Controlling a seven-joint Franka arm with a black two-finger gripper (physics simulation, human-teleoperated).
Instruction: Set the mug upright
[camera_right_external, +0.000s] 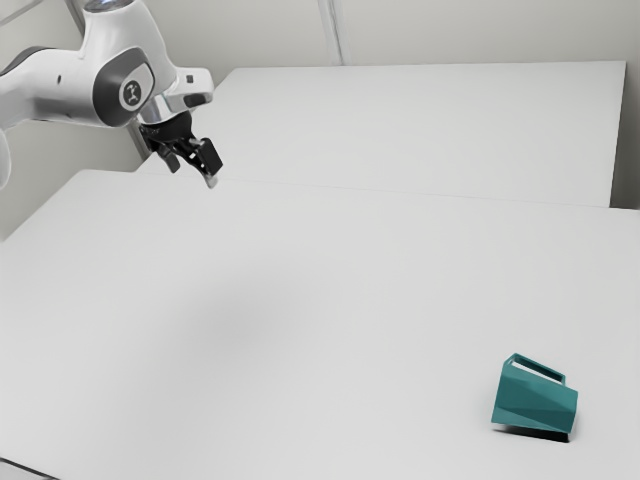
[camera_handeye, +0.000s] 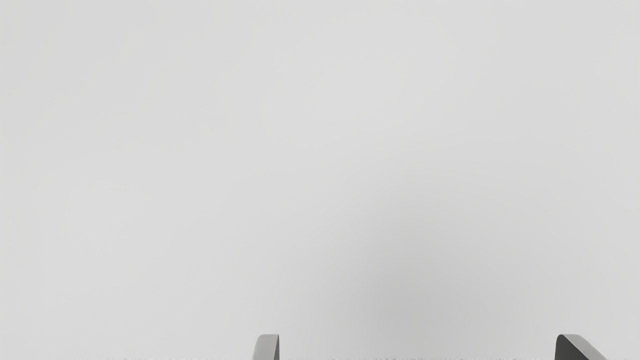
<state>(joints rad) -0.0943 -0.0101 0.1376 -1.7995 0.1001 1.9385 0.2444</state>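
The teal mug (camera_right_external: 537, 399) lies tipped on its side on the white table, toward the exterior view's lower right, with its handle facing up. High above the table, at the exterior view's upper left, is my black gripper (camera_right_external: 194, 175), far from the mug. In the wrist view the gripper (camera_handeye: 417, 347) has its two fingertips wide apart, with nothing between them. It stands open.
The broad white table (camera_right_external: 300, 330) stretches beneath the arm, and my hand's soft shadow falls on it. Behind it, a second white surface (camera_right_external: 430, 130) runs toward the wall. A dark thin line crosses the exterior view's lower left corner.
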